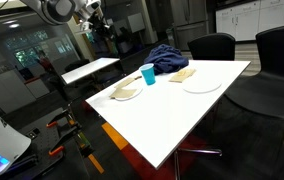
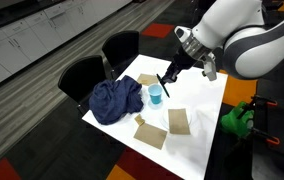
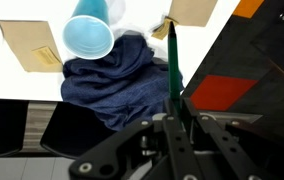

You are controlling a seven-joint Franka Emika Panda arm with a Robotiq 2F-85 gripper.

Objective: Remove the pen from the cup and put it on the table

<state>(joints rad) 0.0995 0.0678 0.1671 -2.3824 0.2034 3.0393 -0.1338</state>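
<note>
Gripper [image 3: 178, 122] seen in the wrist view: fingers [image 3: 187, 128] drawn close together and clamped on the upper end of the green pen [image 3: 172, 62], with only the pen's width between them. The pen shaft runs at a steep angle to the gripper. The pen is outside the blue cup [image 3: 88, 35]; in the wrist view its tip sits well to the right of the cup mouth, over the white table beside a brown cardboard piece. In an exterior view the gripper [image 2: 168, 78] hangs above the white table [image 2: 202, 112], just beside and above the cup [image 2: 156, 95], which stands upright next to the cloth [image 2: 115, 100]. The pen tip touches nothing. Brown cardboard pieces [image 2: 179, 120] lie flat on the table near the cup. The cup [image 1: 148, 73] also shows in an exterior view, just left of the cloth [image 1: 168, 57].
</note>
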